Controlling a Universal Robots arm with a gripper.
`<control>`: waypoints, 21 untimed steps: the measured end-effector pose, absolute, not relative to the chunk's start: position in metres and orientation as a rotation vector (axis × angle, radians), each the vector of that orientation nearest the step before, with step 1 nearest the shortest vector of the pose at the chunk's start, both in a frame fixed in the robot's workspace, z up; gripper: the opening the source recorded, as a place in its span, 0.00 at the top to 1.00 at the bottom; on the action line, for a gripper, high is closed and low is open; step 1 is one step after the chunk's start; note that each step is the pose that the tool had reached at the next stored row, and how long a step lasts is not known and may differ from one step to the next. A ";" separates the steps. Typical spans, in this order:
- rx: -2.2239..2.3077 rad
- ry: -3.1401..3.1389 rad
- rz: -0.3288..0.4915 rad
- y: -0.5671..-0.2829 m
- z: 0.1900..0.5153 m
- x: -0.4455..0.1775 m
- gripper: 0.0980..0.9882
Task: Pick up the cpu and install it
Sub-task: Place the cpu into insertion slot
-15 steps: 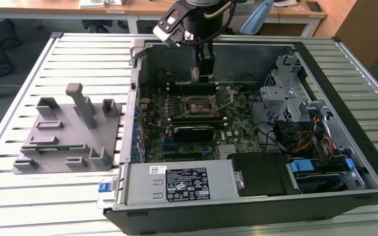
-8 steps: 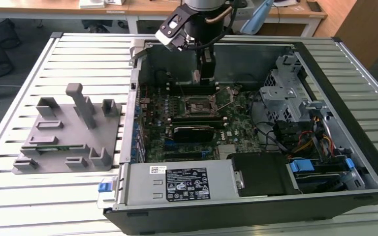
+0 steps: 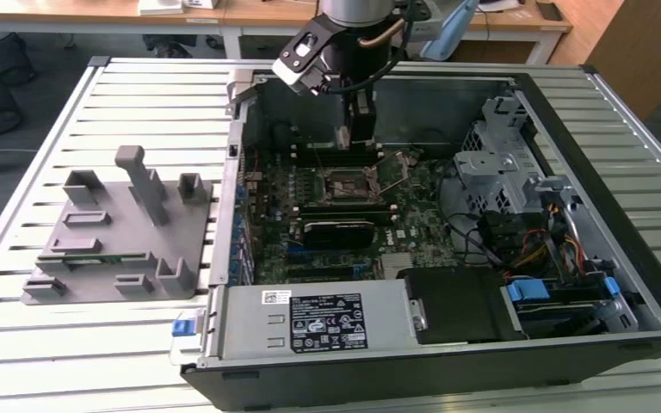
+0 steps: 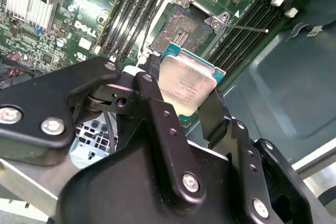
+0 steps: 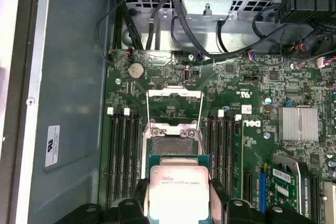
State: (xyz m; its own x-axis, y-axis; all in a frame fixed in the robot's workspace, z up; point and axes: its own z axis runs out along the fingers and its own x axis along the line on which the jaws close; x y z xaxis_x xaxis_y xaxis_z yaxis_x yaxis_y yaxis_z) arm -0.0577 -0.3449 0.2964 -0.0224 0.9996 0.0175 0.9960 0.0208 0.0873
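Note:
The cpu (image 4: 185, 85) (image 5: 177, 190) is a flat square chip with a silvery top and a thin green rim, clamped by its two side edges between my black fingers (image 4: 157, 103). My gripper (image 3: 357, 120) (image 4: 181, 95) (image 5: 177, 200) hangs inside the open computer case, a little above the motherboard. The open socket (image 3: 348, 182) (image 4: 181, 30) (image 5: 172, 142) lies just beyond the chip in both wrist views, its metal load frame (image 5: 174, 106) flipped up. In the exterior view the chip itself is hidden behind the gripper.
Rows of memory slots (image 5: 122, 156) flank the socket. A heatsink (image 5: 298, 124), a drive cage (image 3: 503, 163) with cables, and the power supply (image 3: 330, 318) crowd the case. A grey plastic fixture block (image 3: 124, 232) stands on the slatted table at the exterior view's left.

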 end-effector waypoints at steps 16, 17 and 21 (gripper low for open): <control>2.162 2.209 0.116 -0.341 0.274 -0.056 0.50; 2.162 2.209 0.116 -0.341 0.272 -0.056 0.50; 2.162 2.209 0.116 -0.341 0.265 -0.056 0.50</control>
